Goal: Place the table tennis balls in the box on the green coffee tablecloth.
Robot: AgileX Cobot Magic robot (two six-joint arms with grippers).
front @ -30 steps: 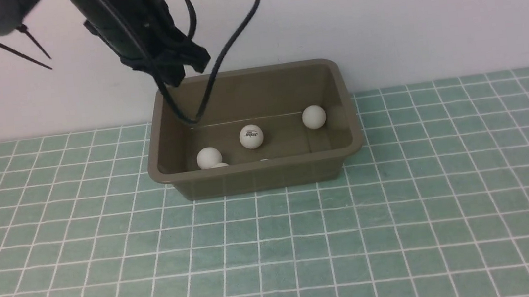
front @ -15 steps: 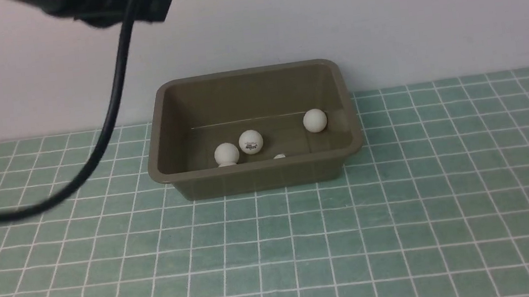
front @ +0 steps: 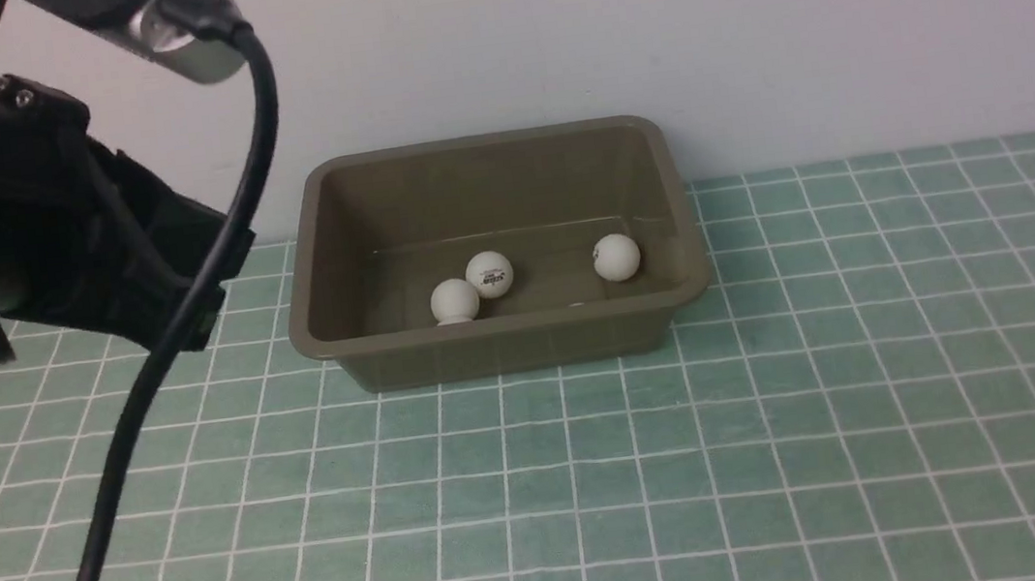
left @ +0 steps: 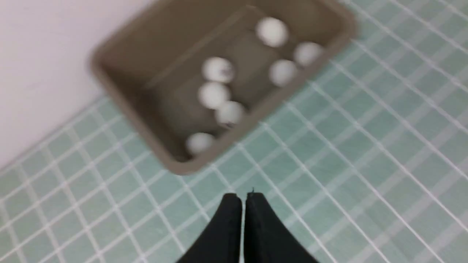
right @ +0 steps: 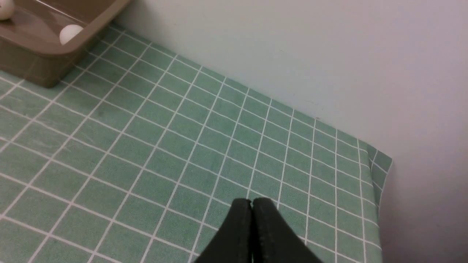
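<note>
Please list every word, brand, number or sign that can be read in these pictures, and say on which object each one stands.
No text can be read.
Table tennis ball in the box: a small dark printed logo, too small and blurred to read.
Other balls, box and green tablecloth: no lettering visible; the left wrist view is too blurred to tell.

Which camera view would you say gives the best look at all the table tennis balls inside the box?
The left wrist view: though blurred, it looks down into the box and shows all seven table tennis balls. The front view's near wall hides several; the right wrist view catches only two at its corner.
</note>
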